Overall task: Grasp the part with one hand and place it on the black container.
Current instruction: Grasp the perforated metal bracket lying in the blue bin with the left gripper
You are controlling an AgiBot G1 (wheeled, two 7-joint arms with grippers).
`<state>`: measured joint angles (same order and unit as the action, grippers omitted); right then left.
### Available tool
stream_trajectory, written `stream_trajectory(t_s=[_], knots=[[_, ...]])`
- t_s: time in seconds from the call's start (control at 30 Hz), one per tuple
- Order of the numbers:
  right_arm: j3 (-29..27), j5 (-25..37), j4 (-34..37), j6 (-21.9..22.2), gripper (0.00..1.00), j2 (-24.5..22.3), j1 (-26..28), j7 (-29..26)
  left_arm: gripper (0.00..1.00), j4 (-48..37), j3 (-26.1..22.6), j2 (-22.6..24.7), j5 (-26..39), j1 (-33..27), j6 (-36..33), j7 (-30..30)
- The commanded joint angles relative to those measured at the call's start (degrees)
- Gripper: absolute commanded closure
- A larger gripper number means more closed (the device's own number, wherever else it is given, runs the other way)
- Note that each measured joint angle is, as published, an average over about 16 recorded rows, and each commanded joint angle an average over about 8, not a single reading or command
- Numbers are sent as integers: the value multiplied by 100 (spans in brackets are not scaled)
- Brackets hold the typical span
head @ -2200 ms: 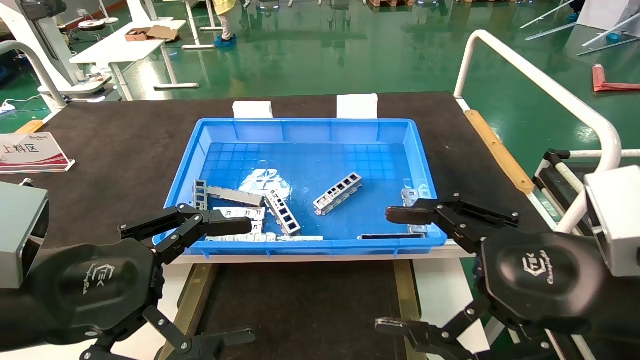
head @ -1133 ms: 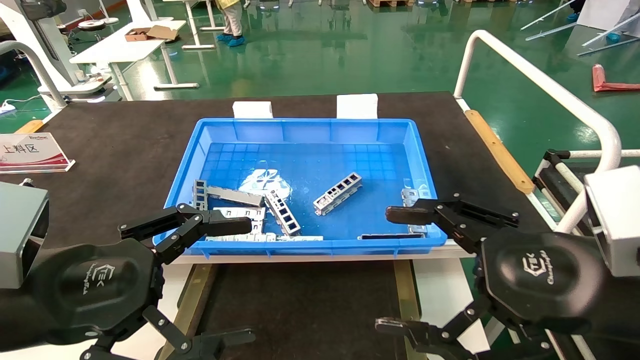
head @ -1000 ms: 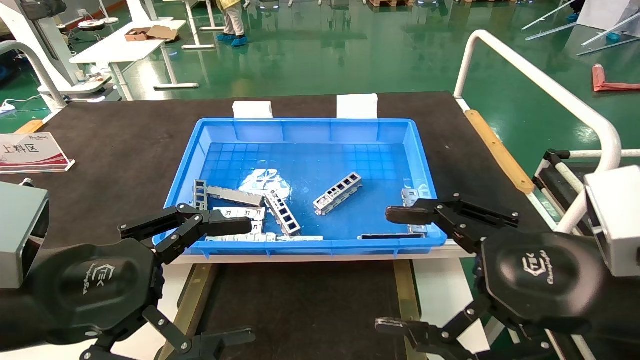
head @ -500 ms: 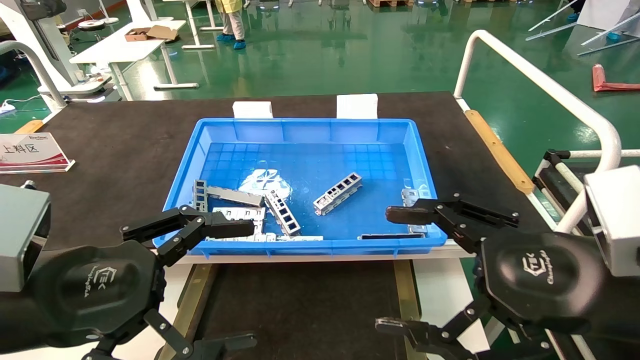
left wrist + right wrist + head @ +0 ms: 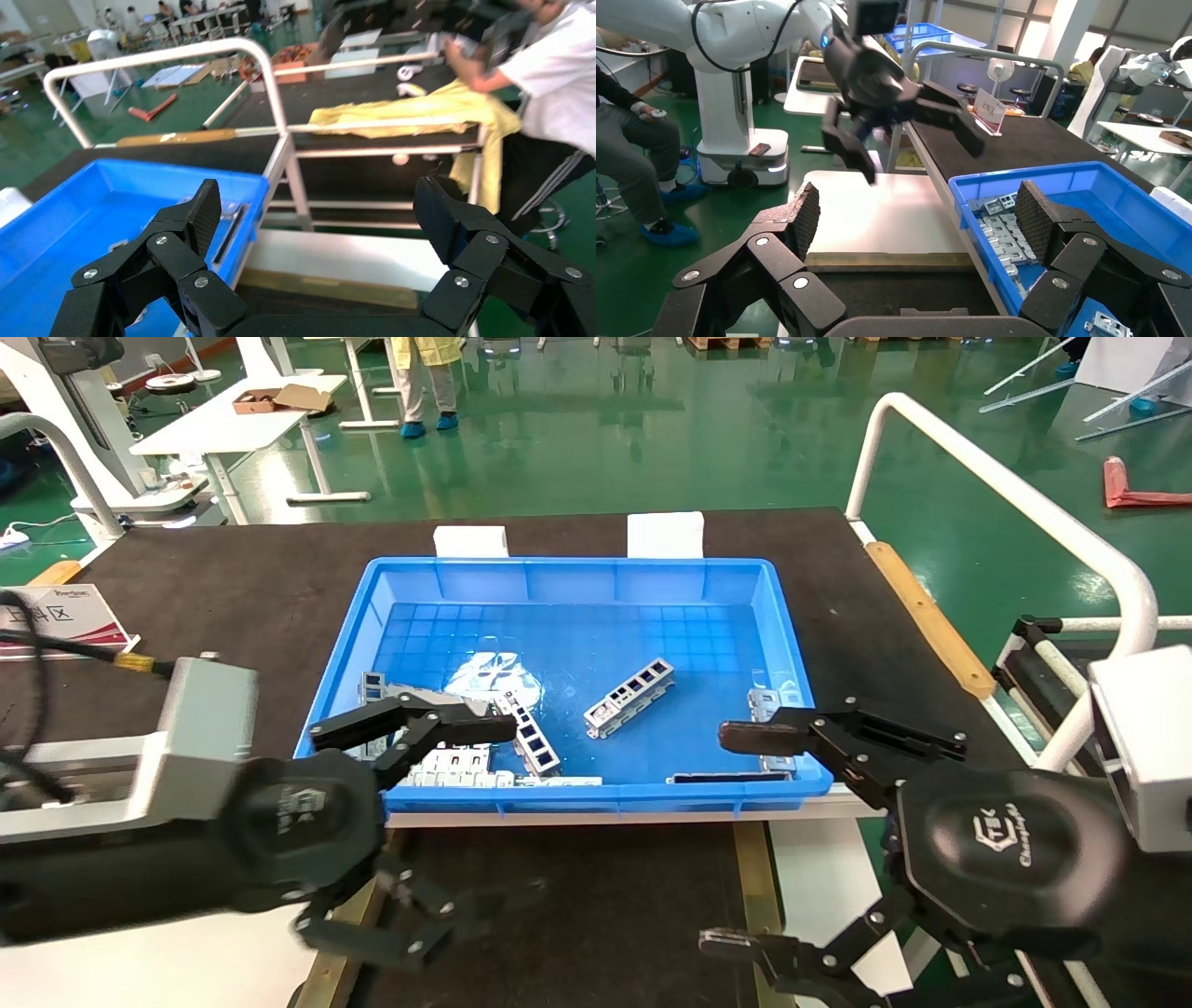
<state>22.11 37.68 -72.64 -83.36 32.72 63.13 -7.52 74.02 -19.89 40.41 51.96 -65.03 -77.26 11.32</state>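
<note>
Right of the left pincer [image 5: 466, 812] lies the part [image 5: 629, 698].

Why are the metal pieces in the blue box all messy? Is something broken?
Nothing looks broken. The silver-grey metal brackets lie jumbled at odd angles in the bright blue plastic bin, some overlapping near its front left corner. The left gripper hovers open at that corner; the right gripper waits open by the front right corner.
</note>
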Motion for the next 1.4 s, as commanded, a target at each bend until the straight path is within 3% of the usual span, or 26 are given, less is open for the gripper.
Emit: stream_trajectory(t_s=[0.03, 0.4, 0.73, 1.17, 1.4], knots=[[0, 0, 0, 0, 0, 0, 0, 0, 0, -3, -56, 83, 154, -33, 124, -15], [1, 0, 0, 0, 0, 0, 0, 0, 0, -765, -586, 951, 1382, -516, 1066, -7], [1, -1, 0, 0, 0, 0, 0, 0, 0, -2150, -1034, 2070, 2251, -1188, 1795, -101], [2, -1, 0, 1, 0, -1, 0, 1, 0, -4183, -1305, 3391, 2778, -1860, 2633, -619], [2, -1, 0, 1, 0, -1, 1, 1, 0, -4946, -1442, 3743, 2709, -1978, 3013, -937]])
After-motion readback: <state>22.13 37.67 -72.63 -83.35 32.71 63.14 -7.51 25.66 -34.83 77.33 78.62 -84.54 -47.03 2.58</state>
